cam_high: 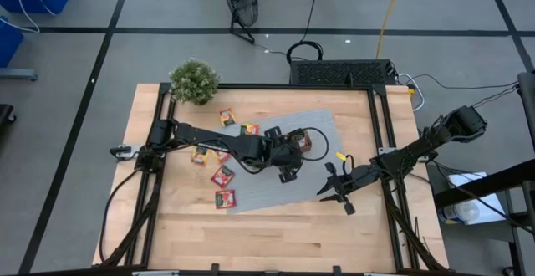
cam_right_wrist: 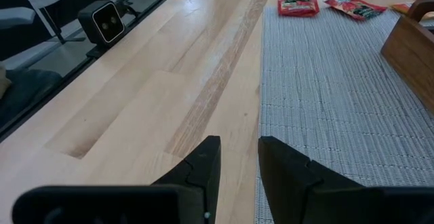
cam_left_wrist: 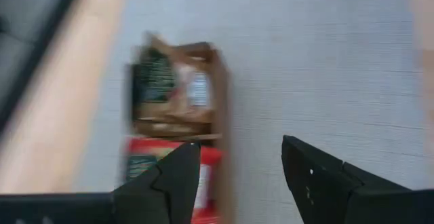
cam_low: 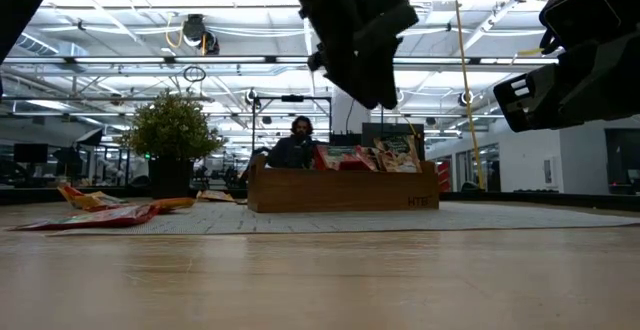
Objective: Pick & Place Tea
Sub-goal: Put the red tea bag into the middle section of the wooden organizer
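The surface [cam_high: 276, 234] is showing pale blond wood with a fine lengthwise grain. A mat [cam_high: 326, 155] lying on it is showing light grey in a tight woven rib pattern. The wooden tray [cam_low: 340, 192] is showing warm brown, with sachets in it showing red, tan and dark green. The loose tea sachets [cam_high: 224, 176] on the surface and mat are showing red with darker centre panels, and some are showing orange-yellow [cam_high: 226, 118]. The potted plant [cam_high: 194, 81] is showing speckled pale green. Both arms, the left gripper [cam_left_wrist: 241, 183] and the right gripper [cam_right_wrist: 239, 173] are showing matt black.
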Motion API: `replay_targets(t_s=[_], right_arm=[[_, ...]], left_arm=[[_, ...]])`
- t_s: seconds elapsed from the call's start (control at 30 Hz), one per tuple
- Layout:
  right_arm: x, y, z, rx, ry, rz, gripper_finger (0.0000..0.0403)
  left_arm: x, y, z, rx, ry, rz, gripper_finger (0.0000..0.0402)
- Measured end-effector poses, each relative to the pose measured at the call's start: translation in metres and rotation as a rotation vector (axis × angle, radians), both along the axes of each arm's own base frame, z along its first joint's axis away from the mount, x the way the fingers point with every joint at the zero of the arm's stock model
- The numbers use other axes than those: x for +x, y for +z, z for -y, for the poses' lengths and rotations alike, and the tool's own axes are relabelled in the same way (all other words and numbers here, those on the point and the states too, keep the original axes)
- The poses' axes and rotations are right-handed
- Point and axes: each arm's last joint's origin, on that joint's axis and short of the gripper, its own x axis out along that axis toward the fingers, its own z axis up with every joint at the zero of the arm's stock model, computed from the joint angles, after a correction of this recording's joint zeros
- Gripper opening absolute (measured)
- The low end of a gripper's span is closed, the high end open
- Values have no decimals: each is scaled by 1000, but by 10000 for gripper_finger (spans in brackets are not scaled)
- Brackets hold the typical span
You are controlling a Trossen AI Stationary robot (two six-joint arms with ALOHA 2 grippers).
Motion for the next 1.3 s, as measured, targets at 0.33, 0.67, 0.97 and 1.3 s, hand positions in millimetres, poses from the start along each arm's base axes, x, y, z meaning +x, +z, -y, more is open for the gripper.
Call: replay_targets(t_s=[0.33, 0.67, 0.97, 1.3], right_arm=[[0, 0, 0, -1, 2, -2, 91], [0, 0, 0, -2, 1, -4, 91], [0, 0, 0, -2, 1, -4, 91], [0, -1, 0, -3, 1, -5, 91]], left_arm=[[-5, -34, -26, -212, 35, -52, 194], [-13, -56, -42, -195, 114, -76, 122], [-16, -65, -47, -200, 132, -65, 93], [-16, -63, -49, -208, 134, -57, 93]])
